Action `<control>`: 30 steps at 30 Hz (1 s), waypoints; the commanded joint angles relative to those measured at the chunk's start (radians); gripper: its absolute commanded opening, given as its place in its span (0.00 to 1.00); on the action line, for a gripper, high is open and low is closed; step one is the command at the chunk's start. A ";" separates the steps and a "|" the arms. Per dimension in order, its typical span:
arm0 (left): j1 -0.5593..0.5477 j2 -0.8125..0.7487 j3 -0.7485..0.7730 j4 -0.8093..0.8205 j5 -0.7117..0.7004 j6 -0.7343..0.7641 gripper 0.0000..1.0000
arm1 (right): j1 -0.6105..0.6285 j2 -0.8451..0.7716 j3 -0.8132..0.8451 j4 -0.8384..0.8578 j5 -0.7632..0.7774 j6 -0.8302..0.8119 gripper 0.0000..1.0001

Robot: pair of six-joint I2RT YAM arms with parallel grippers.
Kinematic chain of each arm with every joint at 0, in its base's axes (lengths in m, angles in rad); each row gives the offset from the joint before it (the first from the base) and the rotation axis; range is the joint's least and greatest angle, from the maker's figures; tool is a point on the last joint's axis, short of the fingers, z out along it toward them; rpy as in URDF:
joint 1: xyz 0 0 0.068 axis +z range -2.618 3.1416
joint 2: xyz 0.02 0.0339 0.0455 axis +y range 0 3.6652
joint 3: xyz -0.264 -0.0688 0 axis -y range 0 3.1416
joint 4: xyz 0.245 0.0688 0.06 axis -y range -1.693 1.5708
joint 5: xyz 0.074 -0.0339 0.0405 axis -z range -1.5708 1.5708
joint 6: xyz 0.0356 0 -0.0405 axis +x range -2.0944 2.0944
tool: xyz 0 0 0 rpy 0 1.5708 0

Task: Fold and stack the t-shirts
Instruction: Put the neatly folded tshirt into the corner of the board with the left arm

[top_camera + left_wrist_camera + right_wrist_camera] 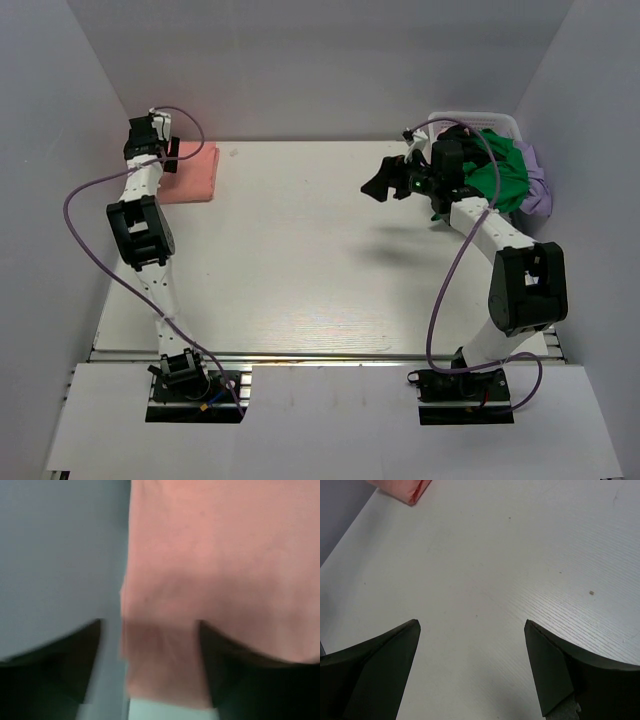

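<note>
Top external view: the folded salmon-pink cloth t-shirt (190,172) lies at the far left corner of the white table (330,260). The left gripper (160,150) is over its outer edge, fingers apart with pink cloth between them but not pinched (the wrist view shows a gap beside one finger). The right gripper (385,183) hangs wide apart over bare table, near the white plastic lattice basket (470,117) holding a crumpled bright green t-shirt (500,170) and a lilac t-shirt (540,188). Those look light, limp and drapey, probably best pinched at a bunched hem or shoulder
</note>
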 commanded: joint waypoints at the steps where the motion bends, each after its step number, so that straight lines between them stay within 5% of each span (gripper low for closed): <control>1: -0.004 -0.040 0.023 0.017 -0.036 -0.038 1.00 | -0.007 0.008 0.049 0.004 -0.011 -0.014 0.90; 12: -0.025 -0.198 -0.037 -0.057 0.060 -0.209 1.00 | -0.009 -0.053 0.014 0.002 0.062 0.023 0.90; 15: -0.048 -0.305 -0.127 -0.071 0.248 -0.356 1.00 | -0.012 -0.078 -0.019 -0.013 0.137 0.046 0.90; 18: -0.103 -0.491 -0.445 0.090 0.386 -0.394 1.00 | -0.016 -0.095 -0.051 -0.054 0.182 0.081 0.90; 30: -0.543 -0.902 -1.112 0.289 0.153 -0.581 1.00 | -0.044 -0.220 -0.275 -0.064 0.173 0.154 0.90</control>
